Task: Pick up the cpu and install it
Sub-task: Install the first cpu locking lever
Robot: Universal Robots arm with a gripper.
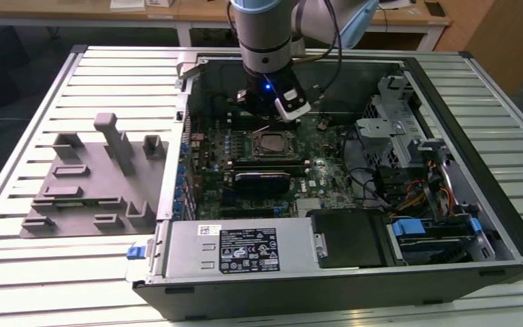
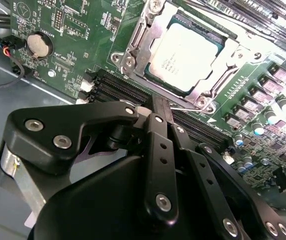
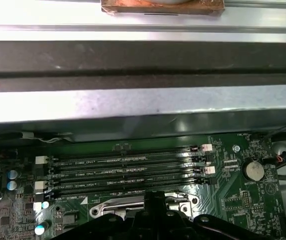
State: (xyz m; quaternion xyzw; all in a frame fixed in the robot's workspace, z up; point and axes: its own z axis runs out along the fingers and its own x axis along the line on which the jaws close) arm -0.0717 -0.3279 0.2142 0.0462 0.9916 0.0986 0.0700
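One robot arm reaches down into an open computer case (image 1: 479,204) that lies on a slatted metal table (image 1: 25,272). In the exterior view the gripper (image 1: 271,112) hangs over the motherboard (image 1: 243,163) toward the case's far wall, just beyond the socket frame (image 1: 272,144), and a grey fixture plate (image 1: 89,184) with upright blocks sits on the table outside the case, on the exterior view's left. In the second wrist view the cpu (image 2: 185,56) lies flat inside the socket frame (image 2: 133,45), silver top up, with the frame's metal bracket around it; the gripper's black fingers (image 2: 155,145) are pressed together with nothing between them, their tips over the memory slots (image 2: 118,87) next to the socket and apart from the chip. In the first wrist view the four memory slots (image 3: 128,172) run across the board, the fingertips (image 3: 152,202) sit above the bracket (image 3: 118,205), and the case's metal rail (image 3: 143,105) crosses behind. As I judge it, the risk is contact: a low sideways move could knock the bracket, scrape the slots, or nudge a chip that may not be locked down.
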